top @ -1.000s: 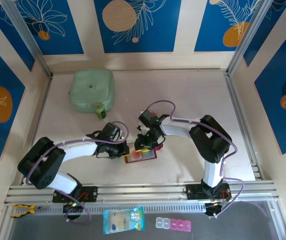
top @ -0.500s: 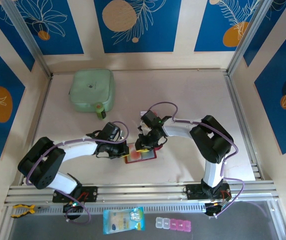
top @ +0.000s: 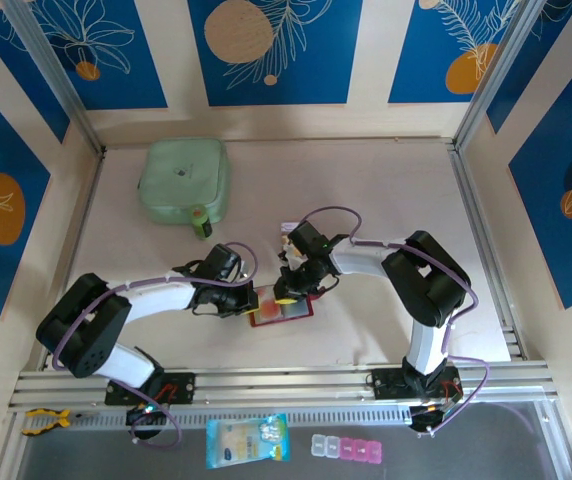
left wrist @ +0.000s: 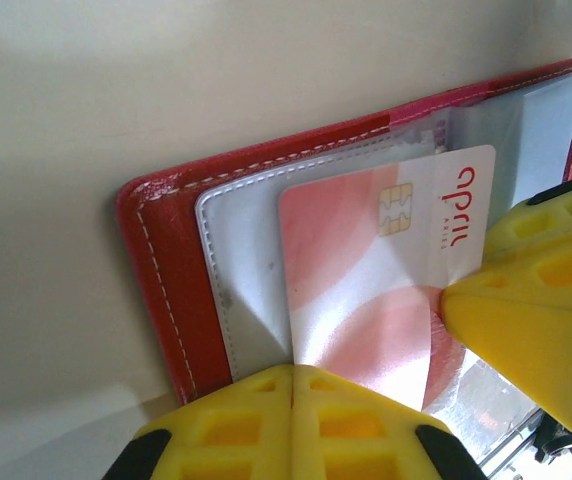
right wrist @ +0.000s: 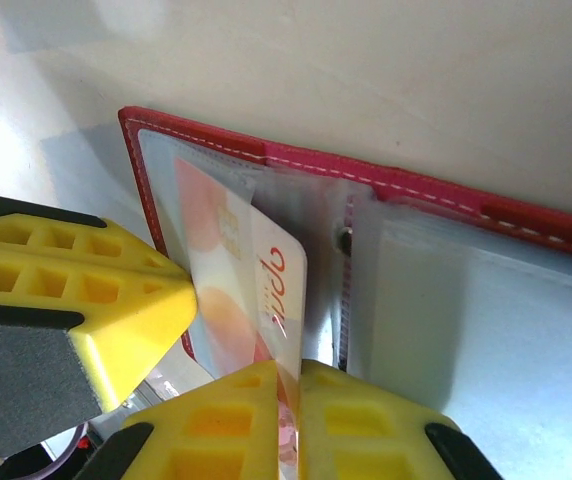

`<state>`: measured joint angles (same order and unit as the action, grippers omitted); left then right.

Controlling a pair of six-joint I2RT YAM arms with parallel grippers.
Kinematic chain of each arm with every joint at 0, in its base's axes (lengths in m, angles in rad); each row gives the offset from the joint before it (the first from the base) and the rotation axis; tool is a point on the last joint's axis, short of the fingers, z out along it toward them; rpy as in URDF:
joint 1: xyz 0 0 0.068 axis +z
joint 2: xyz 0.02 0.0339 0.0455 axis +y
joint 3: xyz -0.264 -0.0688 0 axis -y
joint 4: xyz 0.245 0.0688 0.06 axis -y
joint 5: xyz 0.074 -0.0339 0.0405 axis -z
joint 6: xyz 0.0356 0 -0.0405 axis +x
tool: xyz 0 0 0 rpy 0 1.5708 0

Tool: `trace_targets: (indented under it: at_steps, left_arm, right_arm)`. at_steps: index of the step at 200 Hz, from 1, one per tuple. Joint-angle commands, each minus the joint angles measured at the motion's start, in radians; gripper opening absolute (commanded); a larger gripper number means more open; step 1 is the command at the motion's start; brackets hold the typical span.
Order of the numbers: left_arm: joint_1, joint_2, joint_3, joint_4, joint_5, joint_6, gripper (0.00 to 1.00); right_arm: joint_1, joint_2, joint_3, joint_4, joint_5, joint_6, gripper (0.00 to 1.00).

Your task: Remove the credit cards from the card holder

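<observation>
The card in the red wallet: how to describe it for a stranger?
On the table, midway along its near side, lies an open red wallet. A card sticks out of its clear pocket: pale pink with red circles, a gold chip and red lettering, unlike the plain grey plastic around it.

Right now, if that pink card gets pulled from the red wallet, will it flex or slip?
Probably stiff yet springy: the pink card looks thin and flat where it leaves the card holder. Likely slippery, given its glossy face.

Credit card [left wrist: 366, 270] — lower edge behind left pincer [left wrist: 291, 385].
</observation>
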<state>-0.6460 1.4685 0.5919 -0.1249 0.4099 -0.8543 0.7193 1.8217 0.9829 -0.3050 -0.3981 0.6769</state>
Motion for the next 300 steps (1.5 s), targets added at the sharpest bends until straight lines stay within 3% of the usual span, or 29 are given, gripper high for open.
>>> trace_targets:
  at_steps: [1,156,249,300]
  left_arm:
    - [0.0,0.021,0.005,-0.067,-0.033,0.017,0.0]
    - [0.002,0.01,0.016,-0.09,-0.041,0.026,0.0]
    - [0.001,-0.004,0.025,-0.114,-0.062,0.034,0.0]
    - [0.005,-0.013,0.031,-0.125,-0.073,0.042,0.0]
  right_arm:
    - [0.001,-0.03,-0.019,0.004,-0.008,-0.013,0.09]
    - [-0.023,-0.13,0.047,-0.29,0.174,-0.169,0.06]
    - [-0.006,-0.175,0.109,-0.344,0.22,-0.197,0.03]
    - [-0.008,-0.202,0.177,-0.421,0.242,-0.348,0.0]
